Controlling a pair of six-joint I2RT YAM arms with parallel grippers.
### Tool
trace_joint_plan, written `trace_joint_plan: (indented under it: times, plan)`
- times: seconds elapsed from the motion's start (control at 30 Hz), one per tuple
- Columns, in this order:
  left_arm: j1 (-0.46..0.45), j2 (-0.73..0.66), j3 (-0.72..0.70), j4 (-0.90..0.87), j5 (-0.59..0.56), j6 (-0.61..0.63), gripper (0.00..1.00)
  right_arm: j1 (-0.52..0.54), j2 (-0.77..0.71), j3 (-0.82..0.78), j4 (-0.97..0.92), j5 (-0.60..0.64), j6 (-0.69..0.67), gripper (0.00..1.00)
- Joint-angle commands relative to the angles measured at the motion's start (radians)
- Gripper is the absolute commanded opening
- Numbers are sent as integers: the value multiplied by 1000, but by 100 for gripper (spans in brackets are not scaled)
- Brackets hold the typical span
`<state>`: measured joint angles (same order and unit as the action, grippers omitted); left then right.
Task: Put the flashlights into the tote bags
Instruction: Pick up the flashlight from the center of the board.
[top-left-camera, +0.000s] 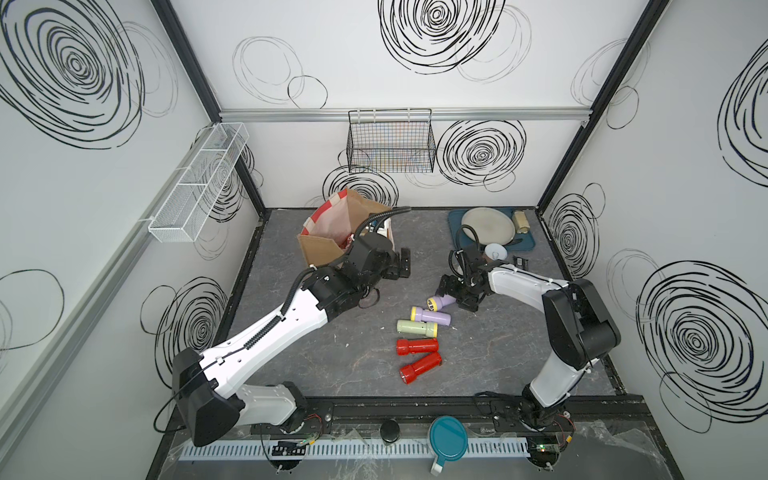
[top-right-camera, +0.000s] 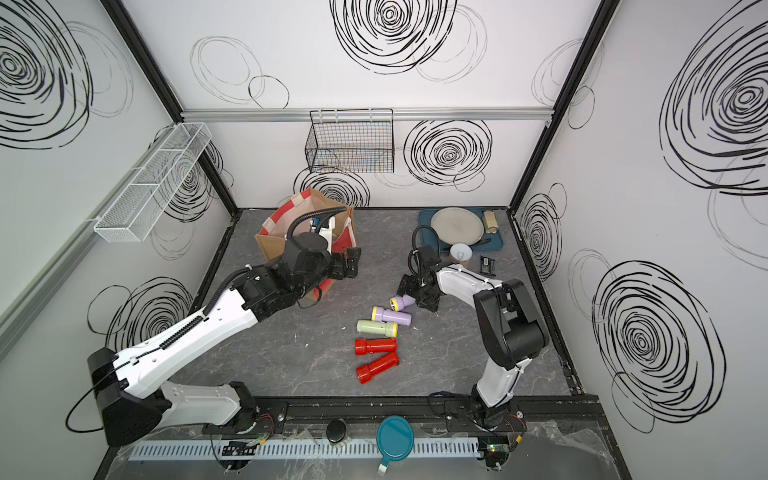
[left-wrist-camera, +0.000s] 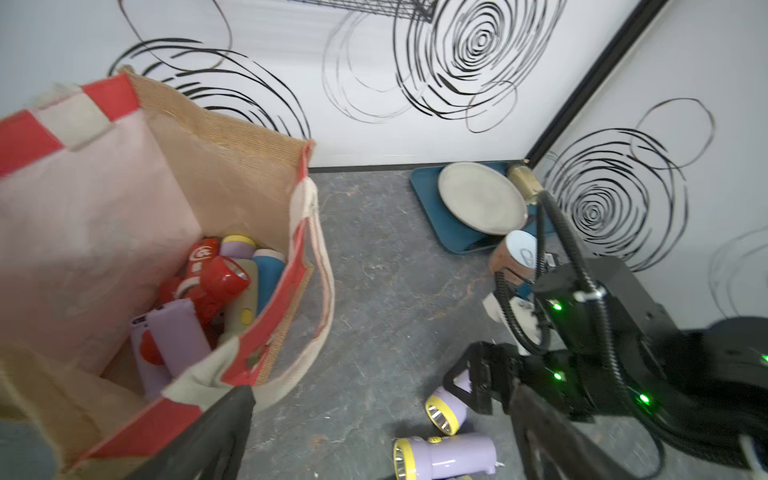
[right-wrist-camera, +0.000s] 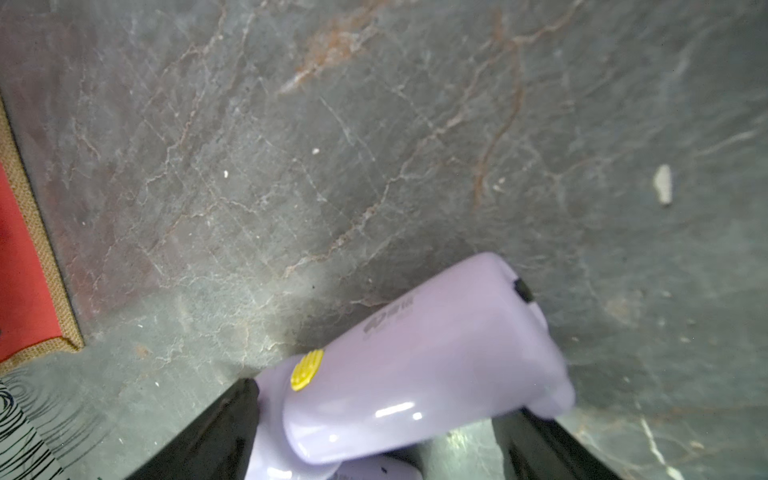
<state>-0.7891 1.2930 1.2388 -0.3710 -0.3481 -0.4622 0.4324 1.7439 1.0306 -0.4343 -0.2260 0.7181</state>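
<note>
Both top views: whole tabletop (top-left-camera: 316, 370) (top-right-camera: 270, 365) seen from high above, steeply downward, nearly alike. Left wrist: tote bag (left-wrist-camera: 232, 166) viewed obliquely, near. Right wrist: lilac flashlight (right-wrist-camera: 415, 374) viewed downward, very close.

Glossy plastic flashlight (right-wrist-camera: 415, 374), rough woven tote bag (left-wrist-camera: 232, 162).

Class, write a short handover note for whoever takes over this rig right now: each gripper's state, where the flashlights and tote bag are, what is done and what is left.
Grippers: the left gripper is open and empty, beside the tote bag. The right gripper has its jaws astride a lilac flashlight; whether they grip it is unclear.
Done: several flashlights lie inside the bag, including a blue flashlight.
Left: five outside it. They are the one at the right gripper, a second lilac flashlight, a pale green flashlight, one red flashlight and a second red flashlight.
</note>
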Motion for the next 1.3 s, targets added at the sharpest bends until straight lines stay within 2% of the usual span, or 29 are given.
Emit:
trace_joint_plan:
  times: [0.0,0.2,0.43,0.77,0.93,1.13,1.27]
  plan:
    - [-26,-45,-48,146,24,-62,99,10,39,9,-8,0,8,86]
    - [-39,-54,-56,166,22,-61,99,12,82,24,-9,22,-9,74]
    - [-23,-43,-54,175,31,-62,99,15,122,28,-21,85,-56,55]
    - [-10,-37,-55,186,54,-70,99,25,174,46,-36,162,-121,37]
    - [-5,-46,-62,197,65,-69,99,38,190,67,-52,190,-161,23]
    - [5,-51,-65,221,102,-64,99,57,127,64,-4,181,-211,3]
    - [25,-51,-55,225,134,-65,99,62,38,43,68,152,-246,0]
